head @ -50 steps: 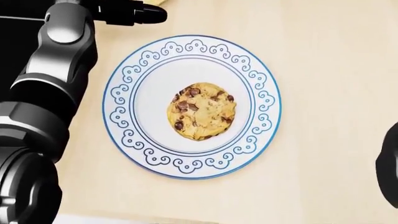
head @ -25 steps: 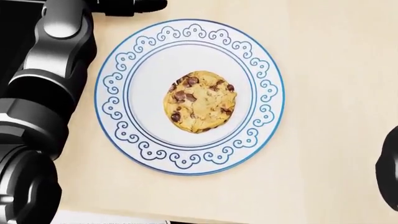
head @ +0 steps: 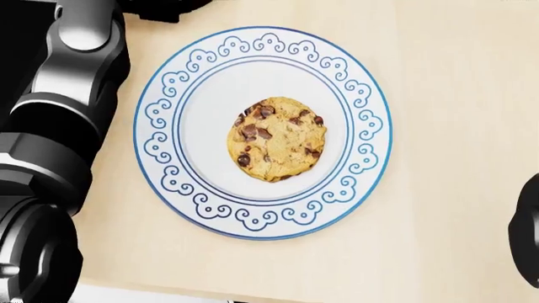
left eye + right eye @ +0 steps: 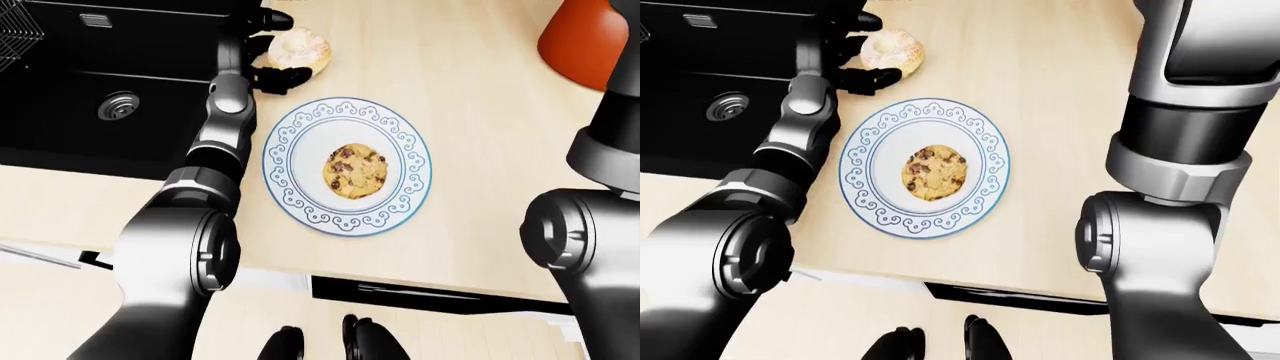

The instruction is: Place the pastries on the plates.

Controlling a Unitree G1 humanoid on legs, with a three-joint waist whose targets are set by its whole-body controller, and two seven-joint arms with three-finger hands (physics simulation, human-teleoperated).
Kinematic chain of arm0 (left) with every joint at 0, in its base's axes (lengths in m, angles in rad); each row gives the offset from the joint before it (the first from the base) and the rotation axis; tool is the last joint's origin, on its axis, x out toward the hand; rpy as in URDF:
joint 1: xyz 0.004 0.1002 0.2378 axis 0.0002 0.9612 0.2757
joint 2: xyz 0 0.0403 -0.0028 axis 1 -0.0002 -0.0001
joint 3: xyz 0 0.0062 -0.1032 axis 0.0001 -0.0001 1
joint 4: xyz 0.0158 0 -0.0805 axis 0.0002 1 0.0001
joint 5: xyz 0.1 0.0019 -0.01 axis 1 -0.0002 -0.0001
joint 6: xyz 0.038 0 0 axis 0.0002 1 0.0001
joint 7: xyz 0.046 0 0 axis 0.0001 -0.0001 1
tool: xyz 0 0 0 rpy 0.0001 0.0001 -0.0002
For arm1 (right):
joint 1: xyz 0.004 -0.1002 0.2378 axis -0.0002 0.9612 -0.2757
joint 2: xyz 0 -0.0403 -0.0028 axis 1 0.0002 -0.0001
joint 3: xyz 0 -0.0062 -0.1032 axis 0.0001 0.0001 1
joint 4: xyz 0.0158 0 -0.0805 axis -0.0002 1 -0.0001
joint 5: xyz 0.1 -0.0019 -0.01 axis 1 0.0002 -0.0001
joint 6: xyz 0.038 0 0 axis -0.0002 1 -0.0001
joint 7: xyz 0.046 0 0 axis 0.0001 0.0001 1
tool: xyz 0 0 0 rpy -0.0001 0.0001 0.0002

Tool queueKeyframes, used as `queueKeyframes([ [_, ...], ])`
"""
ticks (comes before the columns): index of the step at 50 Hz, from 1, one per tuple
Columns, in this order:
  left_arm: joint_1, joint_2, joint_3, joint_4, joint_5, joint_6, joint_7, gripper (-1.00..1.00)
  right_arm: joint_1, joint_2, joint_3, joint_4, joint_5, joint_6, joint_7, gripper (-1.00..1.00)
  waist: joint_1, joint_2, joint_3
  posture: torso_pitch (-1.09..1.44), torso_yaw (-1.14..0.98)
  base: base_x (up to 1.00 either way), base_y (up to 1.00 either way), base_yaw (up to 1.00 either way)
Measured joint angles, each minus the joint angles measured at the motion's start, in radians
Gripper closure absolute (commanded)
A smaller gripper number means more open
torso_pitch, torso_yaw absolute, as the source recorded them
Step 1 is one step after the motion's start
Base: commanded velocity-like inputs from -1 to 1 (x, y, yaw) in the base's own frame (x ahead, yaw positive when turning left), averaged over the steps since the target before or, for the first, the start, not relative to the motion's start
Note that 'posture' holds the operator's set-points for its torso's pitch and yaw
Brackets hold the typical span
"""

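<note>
- Item 1, cookie (image 3: pixel 276 139): chocolate-chip, lying flat at the centre of the plate (image 3: pixel 169 82). Judged to be 1 pastry already delivered, which is why nothing holds it.
- Item 2, plate: white with a blue scroll border, resting on the wooden counter (image 4: pixel 470 112) near the counter's bottom edge in the left-eye view, just right of the sink (image 4: pixel 120 105) edge. Only 1 plate shows in any view, though the task speaks of plates.
- Item 3, glazed pastry (image 4: pixel 300 49): pale, roundish, on the counter above the plate toward the view's top, close to the counter's sink-side edge. Off any plate, so judged the pastry left to be placed.
- Item 4, left hand (image 4: pixel 270 49): reached up along the sink edge, its dark fingers (image 4: pixel 285 75) spread around the glazed pastry's left side, 1 above and others below. Judged a grasp being set up; whether the fingers touch the pastry cannot be told.
- Item 5, right hand: not visible. Only the right arm (image 4: pixel 1185 150) shows, raised as a large column on the right of the right-eye view, so its state cannot be told.
- Item 6, orange object (image 4: pixel 590 37): cut off by the top right corner of the left-eye view; identity unclear.
- Hidden or cut off: the head view looks straight down on the plate, its top edge cropping out the glazed pastry and most of the left hand. The left arm covers part of the counter's sink-side edge.
</note>
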Motion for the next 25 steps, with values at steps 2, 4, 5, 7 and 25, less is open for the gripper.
queueKeyframes([
  [2, -0.004, 0.002, 0.002, 0.003, 0.003, 0.003, -0.002, 0.4, -0.001, 0.001, 0.001, 0.0, 0.0, 0.0, -0.001, -1.0, -0.001, 0.0, 0.001, 0.51, 0.0, 0.0, 0.0, 0.0],
  [4, -0.008, 0.004, 0.004, 0.007, 0.003, 0.008, -0.005, 0.5, 0.002, 0.001, 0.003, -0.004, -0.001, -0.002, -0.001, -1.0, -0.001, 0.0, 0.002, 0.51, 0.0, 0.0, 0.0, 0.0],
  [5, -0.01, 0.006, 0.004, 0.008, 0.003, 0.009, -0.006, 0.53, 0.003, 0.002, 0.004, -0.005, -0.002, -0.003, -0.001, -1.0, -0.001, 0.0, 0.003, 0.51, 0.0, 0.0, 0.0, 0.0],
  [7, -0.016, 0.009, 0.004, 0.011, 0.003, 0.013, -0.009, 0.8, 0.0, 0.004, 0.004, -0.001, -0.003, -0.003, -0.001, -1.0, -0.001, 0.0, 0.005, 0.51, 0.0, 0.0, 0.0, 0.0],
  [25, -0.047, 0.029, 0.009, 0.016, -0.019, 0.009, -0.02, 1.0, 0.009, 0.004, 0.003, -0.017, -0.01, 0.0, 0.004, -1.0, 0.001, -0.004, 0.024, 0.49, 0.0, 0.0, 0.0, 0.0],
])
